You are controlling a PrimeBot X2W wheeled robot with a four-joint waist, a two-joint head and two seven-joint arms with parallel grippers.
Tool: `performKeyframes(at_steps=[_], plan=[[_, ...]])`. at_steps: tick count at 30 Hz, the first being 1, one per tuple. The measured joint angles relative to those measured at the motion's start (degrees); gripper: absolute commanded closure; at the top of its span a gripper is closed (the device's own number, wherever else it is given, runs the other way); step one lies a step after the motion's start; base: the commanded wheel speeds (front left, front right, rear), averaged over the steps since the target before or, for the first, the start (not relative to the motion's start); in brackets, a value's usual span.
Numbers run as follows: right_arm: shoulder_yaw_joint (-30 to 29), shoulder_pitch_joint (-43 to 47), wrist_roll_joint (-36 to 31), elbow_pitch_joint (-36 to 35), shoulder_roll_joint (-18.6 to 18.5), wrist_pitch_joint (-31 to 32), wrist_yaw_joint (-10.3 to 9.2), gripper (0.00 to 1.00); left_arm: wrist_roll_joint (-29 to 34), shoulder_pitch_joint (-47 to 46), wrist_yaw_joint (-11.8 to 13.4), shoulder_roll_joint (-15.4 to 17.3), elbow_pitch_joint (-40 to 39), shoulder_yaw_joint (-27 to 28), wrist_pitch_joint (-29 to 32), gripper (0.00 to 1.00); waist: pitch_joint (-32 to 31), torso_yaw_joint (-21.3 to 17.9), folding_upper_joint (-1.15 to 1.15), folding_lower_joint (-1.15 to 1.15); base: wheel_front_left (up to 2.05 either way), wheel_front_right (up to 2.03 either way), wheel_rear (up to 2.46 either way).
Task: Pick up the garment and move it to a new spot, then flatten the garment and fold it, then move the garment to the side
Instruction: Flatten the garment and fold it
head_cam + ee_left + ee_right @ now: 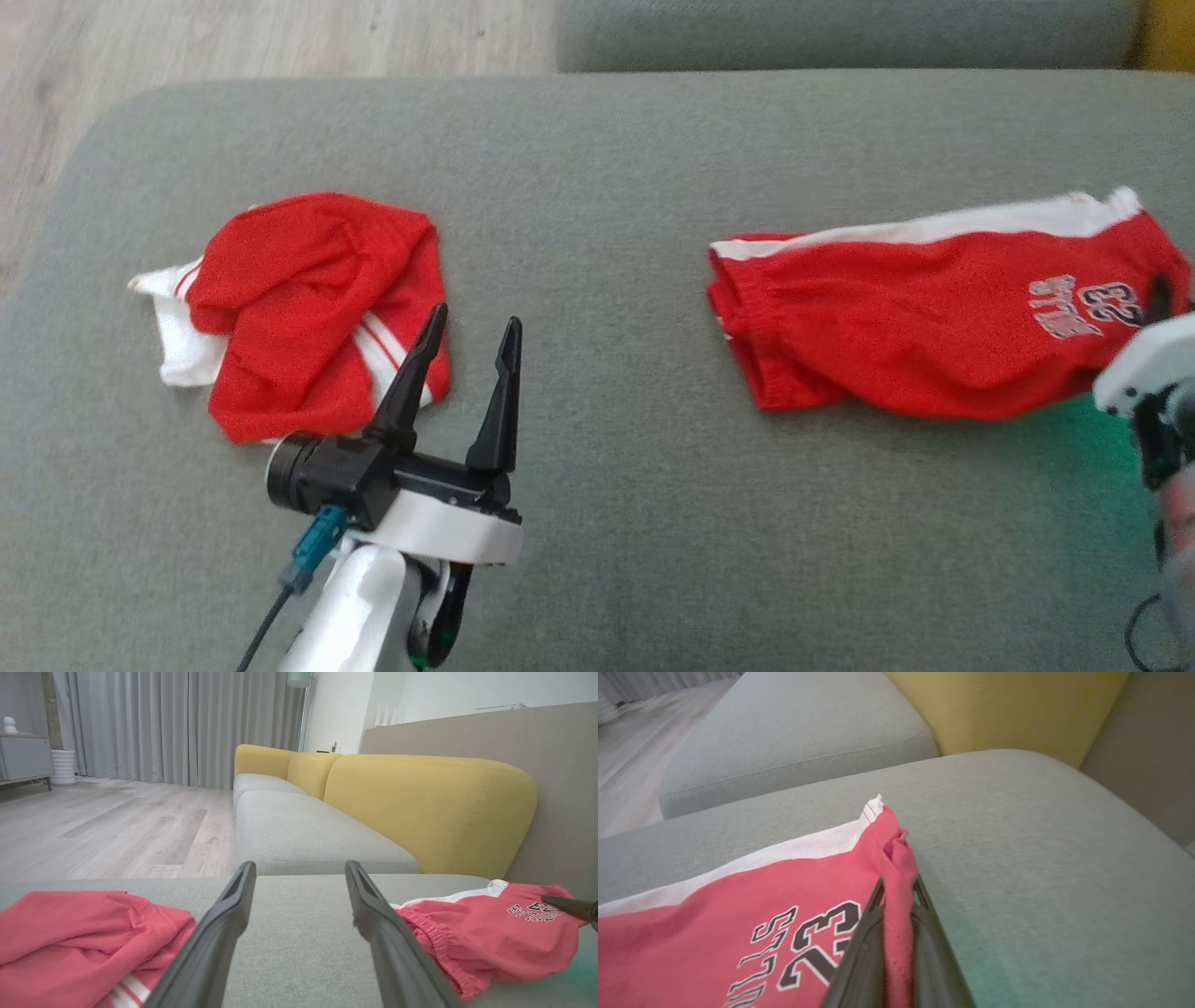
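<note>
Shorts (934, 317) in red with a white side stripe lie stretched out on the right half of the head view, elastic waistband toward the middle of the frame and the printed "23" and lettering near the right edge. They rest on a broad grey sofa cushion (597, 187). At that right edge the right tool (899, 891) has its two dark fingers closed on a raised fold of the red hem beside the number; in the right wrist view the cloth stands up pinched between them, just right of the white stripe's corner. A second red and white garment (308, 299) sits crumpled in a heap at the left of the head view, well apart from the shorts. The left tool (475, 315) is at the lower left of centre, fingers spread wide with nothing between them, one tip overlapping that heap's lower right edge; whether it touches the cloth cannot be told. Past the cushion, the left wrist view shows another grey seat (303, 835), a yellow backrest (420, 802) at the right, pale wood floor (93, 826) at the left and grey curtains (163, 723) along the top.
</note>
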Motion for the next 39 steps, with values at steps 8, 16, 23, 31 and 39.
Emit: performKeyframes(at_steps=[8, 16, 23, 31, 39], plan=[[-3.4, 7.5, 3.6, -5.2, -0.4, -1.6, -0.01, 1.00, 0.1, 0.9, -0.5, 0.0, -0.6, -0.7, 0.0, 0.00, -2.2, -2.5, 0.00, 0.01, 0.00, 0.00, 0.00], [-3.5, 9.6, 5.1, -10.1, 2.6, -4.5, -0.01, 1.00, 0.4, 1.0, -0.6, 0.2, 0.0, -1.0, 0.0, 0.00, -3.2, -2.3, 0.00, 0.01, 0.00, 0.00, 0.00], [2.1, 10.4, 11.2, -16.1, 4.0, -6.1, -0.01, 1.00, 0.4, 1.8, -0.5, 0.6, 0.5, -1.0, 0.0, 0.00, -4.6, -1.3, 0.00, 0.01, 0.00, 0.00, 0.00], [13.1, 12.6, 16.6, -22.6, 5.5, -6.2, -0.01, 1.00, 0.4, 2.0, -0.5, 1.3, 0.2, -1.1, 0.3, 0.00, -6.1, 0.7, 0.00, 0.01, 0.00, 0.00, 0.00], [22.6, 12.6, 18.7, -23.7, 6.3, -5.5, -0.01, 1.00, -0.2, 2.7, 0.0, 1.6, -0.6, -1.6, 0.9, 0.00, -6.5, 4.0, 0.00, 0.01, 0.00, 0.00, 0.00]])
